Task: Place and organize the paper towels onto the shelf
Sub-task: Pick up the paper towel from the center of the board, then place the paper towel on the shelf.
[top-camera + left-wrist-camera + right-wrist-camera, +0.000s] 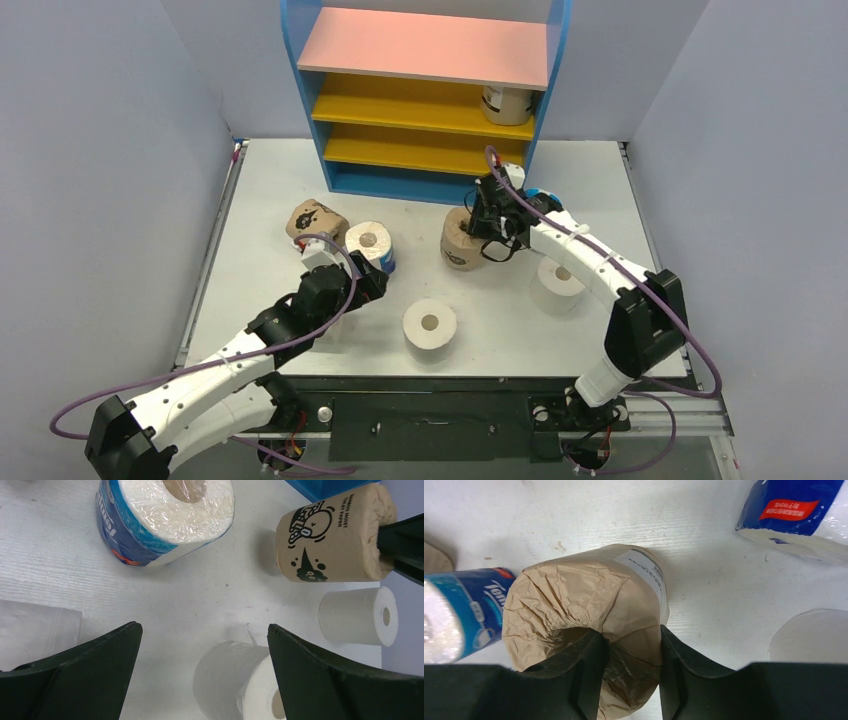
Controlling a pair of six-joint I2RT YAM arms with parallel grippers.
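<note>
**A:** Entry one: the right fingers [591, 680]?

**B:** Clamped on the wall of a tan-wrapped roll [589, 600], one finger down the hollow core and the other outside the wrapper. The roll is over the table [280, 180], just in front of the shelf [425, 45] and toward its right side. I cannot tell whether it has left the surface.

**A:** Left fingers [340, 680]?

**B:** Spread wide and holding nothing. They hover near a blue-and-white roll [165, 515], with a white roll [230, 675] just beside them.

**A:** Shelf stock?

**B:** One roll [507, 103], at the right end of the upper yellow board.

**A:** Handling notes for the lift?

**B:** This is only my judgement. The grip pinches nothing but soft paper wall, so the roll may crumple or swing.
- Raise it straight up before travelling.
- Keep clear of the other blue-wrapped roll [794, 510] beside that arm.
- Enter a yellow board level, under the board above.
- Set it close against the roll already there, so space is saved for the rest.
- Part the fingers only once the base sits flat.
</note>
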